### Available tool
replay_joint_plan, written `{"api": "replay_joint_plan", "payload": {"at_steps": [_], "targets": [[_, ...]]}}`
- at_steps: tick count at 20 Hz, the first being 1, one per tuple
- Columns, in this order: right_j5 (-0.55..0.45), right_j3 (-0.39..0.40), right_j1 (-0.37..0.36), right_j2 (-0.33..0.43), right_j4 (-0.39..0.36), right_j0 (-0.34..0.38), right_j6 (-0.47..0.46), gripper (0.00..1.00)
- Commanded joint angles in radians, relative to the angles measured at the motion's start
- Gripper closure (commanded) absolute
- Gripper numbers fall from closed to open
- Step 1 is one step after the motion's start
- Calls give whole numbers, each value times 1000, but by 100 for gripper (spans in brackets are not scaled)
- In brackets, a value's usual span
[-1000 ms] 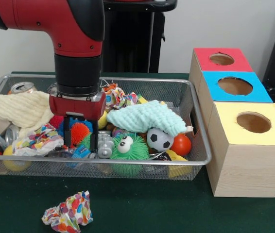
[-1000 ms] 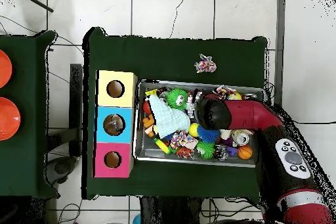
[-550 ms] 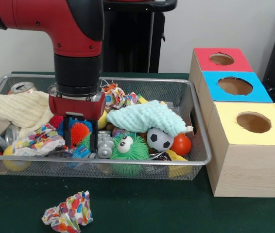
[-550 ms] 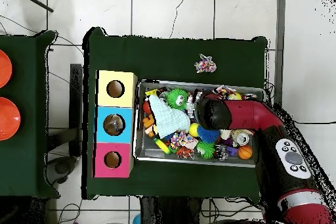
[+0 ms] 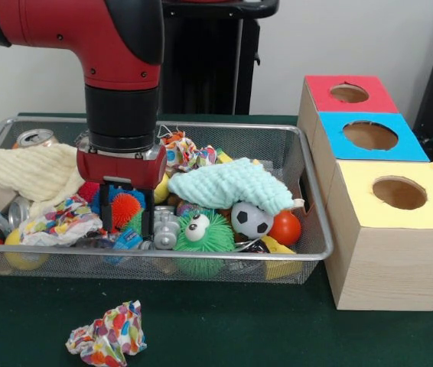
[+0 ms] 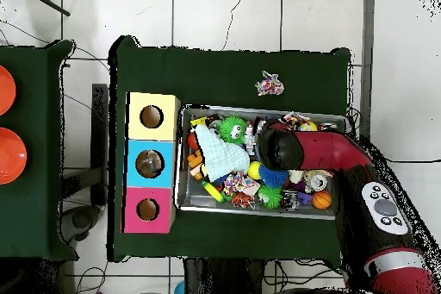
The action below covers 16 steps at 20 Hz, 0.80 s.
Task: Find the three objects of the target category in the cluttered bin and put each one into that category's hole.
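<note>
Paper ball (image 5: 107,333): crumpled, on the table's near edge, outside the bin.
Bin (image 5: 308,229): wire mesh, crammed with clutter.
Gripper (image 5: 127,212): down among the clutter, jaws apart around an orange spiky ball (image 5: 125,207).
Boxes (image 5: 389,229): just beside the bin's end, yellow nearest, then blue, red farthest.
</note>
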<state>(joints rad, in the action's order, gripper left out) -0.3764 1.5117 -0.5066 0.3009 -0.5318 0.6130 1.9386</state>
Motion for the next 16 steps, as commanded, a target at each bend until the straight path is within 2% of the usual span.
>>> {"api": "replay_joint_plan", "payload": {"at_steps": [1, 16], "targets": [[32, 10, 31, 34, -48, -4, -31, 0], [42, 14, 37, 34, -47, 1, -24, 0]]}}
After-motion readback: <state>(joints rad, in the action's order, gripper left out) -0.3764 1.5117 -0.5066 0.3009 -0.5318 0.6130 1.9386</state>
